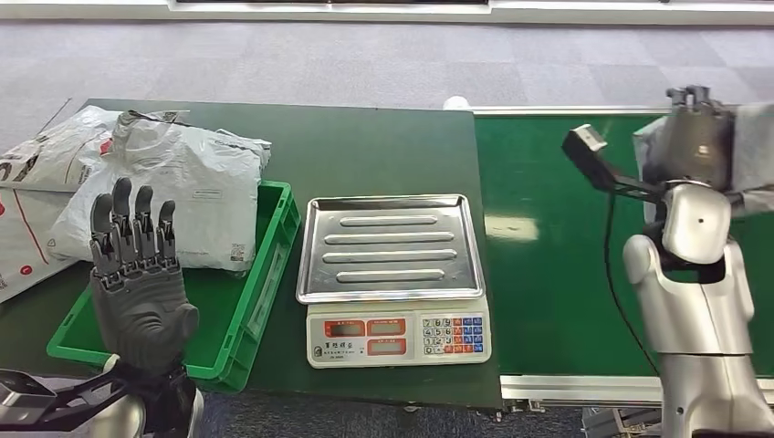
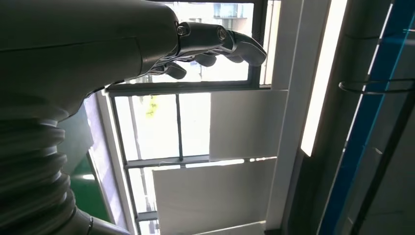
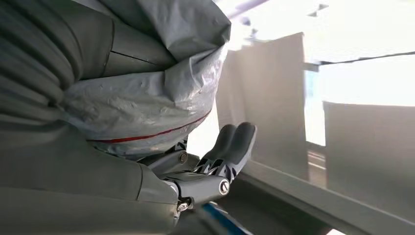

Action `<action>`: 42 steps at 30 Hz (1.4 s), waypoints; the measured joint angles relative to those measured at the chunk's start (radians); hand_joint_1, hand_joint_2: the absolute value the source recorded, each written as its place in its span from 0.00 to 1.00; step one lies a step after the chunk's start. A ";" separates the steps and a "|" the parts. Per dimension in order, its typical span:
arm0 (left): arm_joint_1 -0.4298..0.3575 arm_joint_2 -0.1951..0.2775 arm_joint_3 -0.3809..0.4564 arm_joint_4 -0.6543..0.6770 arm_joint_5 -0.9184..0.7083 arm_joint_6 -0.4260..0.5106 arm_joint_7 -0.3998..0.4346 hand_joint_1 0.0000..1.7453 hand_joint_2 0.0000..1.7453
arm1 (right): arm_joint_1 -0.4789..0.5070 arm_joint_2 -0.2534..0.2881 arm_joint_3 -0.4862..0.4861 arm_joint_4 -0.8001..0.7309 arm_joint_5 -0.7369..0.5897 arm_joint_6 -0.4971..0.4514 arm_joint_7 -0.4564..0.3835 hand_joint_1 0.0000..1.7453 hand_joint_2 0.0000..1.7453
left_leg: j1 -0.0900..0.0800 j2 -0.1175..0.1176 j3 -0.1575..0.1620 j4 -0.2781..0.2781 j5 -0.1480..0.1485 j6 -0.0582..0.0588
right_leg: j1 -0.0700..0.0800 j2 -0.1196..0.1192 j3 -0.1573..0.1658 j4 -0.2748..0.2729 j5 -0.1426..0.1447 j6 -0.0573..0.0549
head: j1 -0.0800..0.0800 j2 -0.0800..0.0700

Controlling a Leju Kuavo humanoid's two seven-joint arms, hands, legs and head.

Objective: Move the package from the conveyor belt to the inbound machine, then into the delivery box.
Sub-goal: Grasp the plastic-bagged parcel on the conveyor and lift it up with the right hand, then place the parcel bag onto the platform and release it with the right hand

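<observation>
Dark green table [image 1: 365,146]: green crate [image 1: 265,274], scale [image 1: 394,278] (steel tray), grey bags [image 1: 55,155].

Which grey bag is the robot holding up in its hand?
The grey package at the far right, above the green conveyor belt, gripped by the right hand. The other grey bags lie over the green crate at the left, untouched.

Grey plastic package [image 1: 748,146] with a red line, crumpled, held raised in the right hand [image 1: 698,137] above the green conveyor belt [image 1: 548,237], right of the steel-trayed inbound machine [image 1: 392,274].
</observation>
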 joint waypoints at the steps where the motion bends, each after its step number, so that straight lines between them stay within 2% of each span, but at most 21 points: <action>1: -0.011 0.000 -0.003 0.010 0.003 -0.004 -0.004 0.00 1.00 | -0.032 0.013 0.048 0.014 -0.007 -0.002 -0.049 1.00 1.00 | 0.001 0.001 0.003 0.000 0.001 0.000 | 0.001 0.001 0.000 0.000 0.000 -0.001 | 0.000 0.000; 3: -0.026 0.001 -0.012 0.030 0.009 -0.013 -0.012 0.00 1.00 | -0.089 0.062 0.136 0.077 -0.030 0.010 -0.119 1.00 1.00 | 0.003 -0.001 0.006 0.000 0.004 -0.001 | 0.004 -0.001 0.001 0.000 0.001 -0.002 | 0.000 0.000; 5: -0.037 0.002 -0.024 0.051 0.014 -0.015 -0.022 0.00 1.00 | -0.138 0.154 0.223 0.204 -0.045 -0.002 -0.168 1.00 1.00 | 0.005 -0.002 0.006 0.000 0.006 -0.003 | 0.007 -0.002 0.001 0.000 0.003 -0.004 | 0.000 0.000; 9: -0.054 0.002 -0.048 0.088 0.020 -0.005 -0.031 0.00 1.00 | -0.182 0.372 0.396 0.495 -0.055 -0.081 -0.175 1.00 1.00 | 0.009 -0.004 0.006 -0.001 0.009 -0.008 | 0.010 -0.003 -0.002 0.000 0.004 -0.009 | 0.000 0.000; 12: -0.056 0.002 -0.052 0.103 0.023 -0.005 -0.033 0.00 1.00 | -0.192 0.470 0.468 0.622 -0.062 -0.090 -0.176 1.00 1.00 | 0.011 -0.017 0.002 -0.002 0.011 -0.010 | 0.013 -0.016 -0.002 0.000 0.001 -0.012 | 0.000 0.000; 15: -0.057 0.003 -0.052 0.113 0.025 -0.006 -0.034 0.00 1.00 | -0.212 0.514 0.503 0.689 -0.070 -0.090 -0.177 1.00 1.00 | 0.012 -0.020 0.000 -0.002 0.011 -0.011 | 0.012 -0.019 -0.002 0.000 0.000 -0.012 | 0.000 0.000; 20: -0.059 0.004 -0.052 0.124 0.026 -0.007 -0.035 0.00 1.00 | -0.235 0.539 0.527 0.742 -0.075 -0.089 -0.184 1.00 1.00 | 0.011 -0.019 -0.001 -0.001 0.010 -0.009 | 0.010 -0.017 -0.003 0.000 0.001 -0.011 | 0.000 0.000; 24: -0.061 0.004 -0.053 0.131 0.028 -0.005 -0.036 0.00 1.00 | -0.238 0.571 0.536 0.775 -0.112 -0.066 -0.238 1.00 1.00 | 0.010 -0.017 0.000 -0.001 0.010 -0.009 | 0.010 -0.015 -0.003 0.000 0.002 -0.010 | 0.000 0.000; 27: -0.068 0.004 -0.058 0.134 0.031 0.007 -0.036 0.00 1.00 | -0.232 0.612 0.572 0.799 -0.202 -0.030 -0.280 1.00 1.00 | 0.010 -0.014 0.001 -0.001 0.010 -0.010 | 0.010 -0.013 -0.003 0.000 0.002 -0.011 | 0.000 0.000; 31: -0.071 0.004 -0.066 0.133 0.033 0.014 -0.036 0.00 1.00 | -0.218 0.640 0.683 0.822 -0.382 -0.014 -0.306 1.00 1.00 | 0.012 -0.013 0.002 -0.002 0.009 -0.011 | 0.011 -0.012 -0.003 0.000 0.002 -0.011 | 0.000 0.000; 33: -0.071 0.004 -0.067 0.133 0.033 0.014 -0.036 0.00 1.00 | -0.211 0.646 0.738 0.830 -0.433 -0.017 -0.319 0.50 1.00 | 0.012 -0.013 0.002 -0.002 0.009 -0.011 | 0.012 -0.012 -0.003 0.000 0.002 -0.011 | 0.000 0.000; 35: -0.071 0.004 -0.067 0.132 0.031 0.014 -0.036 0.00 1.00 | -0.207 0.650 0.782 0.834 -0.471 -0.016 -0.337 0.00 0.50 | 0.012 -0.012 0.002 -0.002 0.009 -0.011 | 0.012 -0.012 -0.003 0.000 0.002 -0.011 | 0.000 0.000; 37: -0.071 0.004 -0.067 0.130 0.027 0.014 -0.036 0.00 1.00 | -0.208 0.651 0.815 0.836 -0.509 -0.011 -0.343 0.00 0.00 | 0.012 -0.012 0.002 -0.002 0.009 -0.012 | 0.012 -0.012 -0.003 0.000 0.002 -0.011 | 0.000 0.000; 39: -0.069 0.004 -0.067 0.122 0.020 0.014 -0.036 0.00 1.00 | -0.213 0.651 0.835 0.837 -0.546 -0.030 -0.330 0.00 0.00 | 0.012 -0.012 0.002 -0.002 0.009 -0.012 | 0.012 -0.012 -0.003 0.000 0.002 -0.012 | 0.000 0.000; 42: -0.064 0.004 -0.059 0.101 0.008 0.009 -0.036 0.00 1.00 | -0.241 0.642 0.827 0.820 -0.585 -0.139 -0.321 0.00 0.00 | 0.012 -0.013 0.002 -0.001 0.010 -0.012 | 0.012 -0.012 -0.003 0.000 0.003 -0.012 | 0.000 0.000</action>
